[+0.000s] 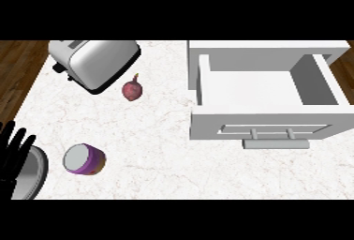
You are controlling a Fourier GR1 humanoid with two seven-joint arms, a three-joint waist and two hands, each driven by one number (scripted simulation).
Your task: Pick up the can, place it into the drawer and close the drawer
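Note:
The can (84, 159) is short and purple with a pale lid and an orange patch on its side; it stands on the counter at the lower left. The white drawer (266, 123) at the right is pulled open, its inside bare, with a bar handle (275, 135) on its front. My left hand (12, 152) shows at the left edge, fingers straight and pointing up, resting a short way left of the can and not touching it. No right hand appears in the view.
A silver toaster (93, 61) lies at the back left. A reddish-purple onion (132, 89) sits between the toaster and the drawer. A grey forearm (31, 176) runs along the lower left edge. The marble counter (152, 136) stretches between the can and the drawer.

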